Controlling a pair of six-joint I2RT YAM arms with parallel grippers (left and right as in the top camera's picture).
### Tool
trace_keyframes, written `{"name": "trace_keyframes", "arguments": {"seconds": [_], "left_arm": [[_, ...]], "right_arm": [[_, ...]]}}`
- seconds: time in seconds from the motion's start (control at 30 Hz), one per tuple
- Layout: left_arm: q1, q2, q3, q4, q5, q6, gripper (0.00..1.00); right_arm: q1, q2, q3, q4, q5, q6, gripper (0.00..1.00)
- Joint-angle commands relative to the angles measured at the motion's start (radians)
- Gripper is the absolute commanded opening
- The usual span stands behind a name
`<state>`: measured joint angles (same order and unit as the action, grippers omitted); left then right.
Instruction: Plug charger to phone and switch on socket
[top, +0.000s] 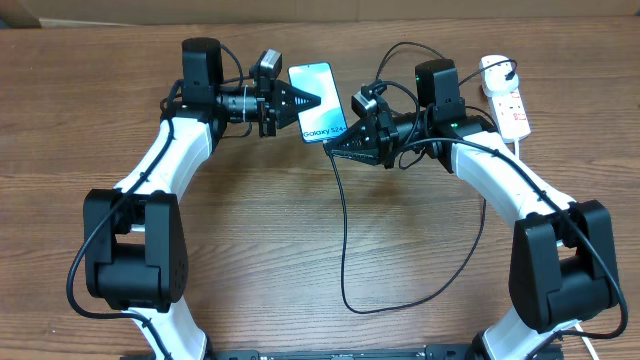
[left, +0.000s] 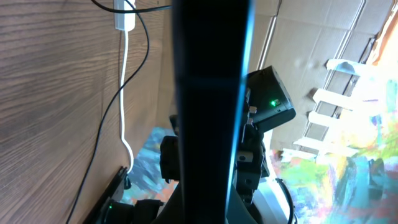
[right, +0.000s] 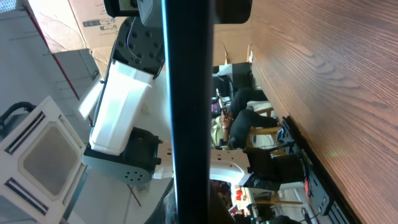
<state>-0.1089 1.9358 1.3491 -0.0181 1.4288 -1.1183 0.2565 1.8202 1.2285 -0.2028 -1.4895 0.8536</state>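
Wood-grain table (top: 270, 250) w/ charger (top: 343, 230) looping over its near half up to R gripper (top: 342, 146), grip can't be made out, at lower corner of phone (top: 322, 82), which L gripper (top: 312, 100) clamps by one long edge, tilted, mid-back; socket (top: 508, 105) far right, cardboard (top: 400, 10) behind.

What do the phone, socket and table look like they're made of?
The phone: glossy glass-like front with a lit screen; black edges, material unclear. The socket: smooth white plastic, by its moulded look. The table: matte brown wood grain, possibly laminate.
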Motion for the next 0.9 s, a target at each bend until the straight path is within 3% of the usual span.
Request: {"name": "trace_keyframes", "arguments": {"seconds": [0.0,0.6,0.87], "left_arm": [[-0.051,-0.013,0.013,-0.008,0.151,0.044,0.04],[-0.061,-0.013,0.013,-0.008,0.152,0.051,0.04],[-0.063,-0.013,0.013,-0.08,0.152,0.117,0.04]], "right_arm": [[-0.005,-0.012,0.022,0.018,0.106,0.011,0.04],[-0.005,-0.012,0.022,0.03,0.127,0.042,0.04],[-0.005,-0.012,0.022,0.039,0.097,0.041,0.04]]}}
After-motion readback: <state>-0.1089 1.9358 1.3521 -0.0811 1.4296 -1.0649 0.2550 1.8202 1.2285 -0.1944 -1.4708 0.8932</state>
